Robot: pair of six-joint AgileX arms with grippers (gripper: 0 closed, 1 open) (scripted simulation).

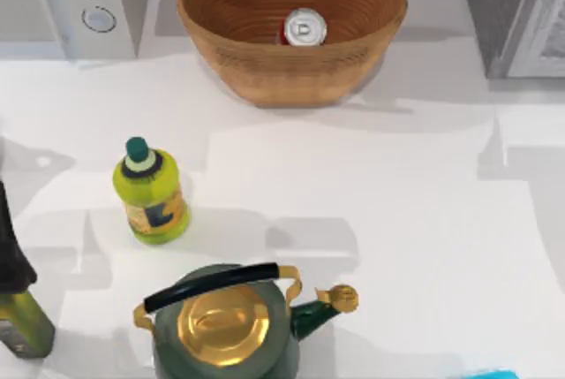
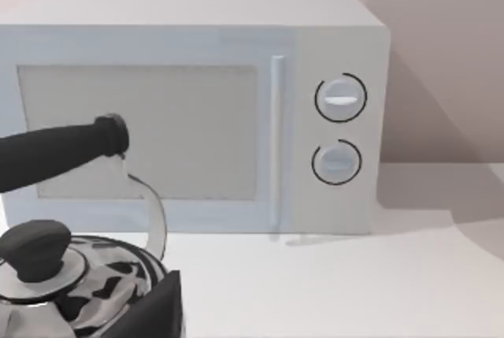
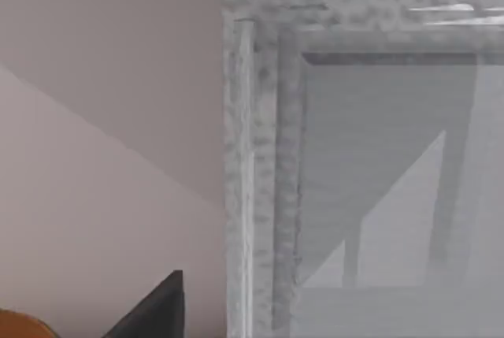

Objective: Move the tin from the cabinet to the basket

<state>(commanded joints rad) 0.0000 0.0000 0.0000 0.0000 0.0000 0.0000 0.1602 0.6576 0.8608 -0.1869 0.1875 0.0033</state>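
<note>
At twelve o'clock on the table, inside the basket (image 1: 353,65), the tin (image 1: 305,29) lies on its side; neither claw's state can be told.

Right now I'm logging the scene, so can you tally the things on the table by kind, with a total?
Baskets: 1, the basket
Tins: 1, the tin, inside the basket
Bottles: 2, yellow-green bottle, dark bottle
Kettles: 2, green kettle, silver-and-black kettle
Appliances: 1, white microwave
Cabinets: 1, the cabinet
Other things: 1, blue thing
Total: 9
</note>
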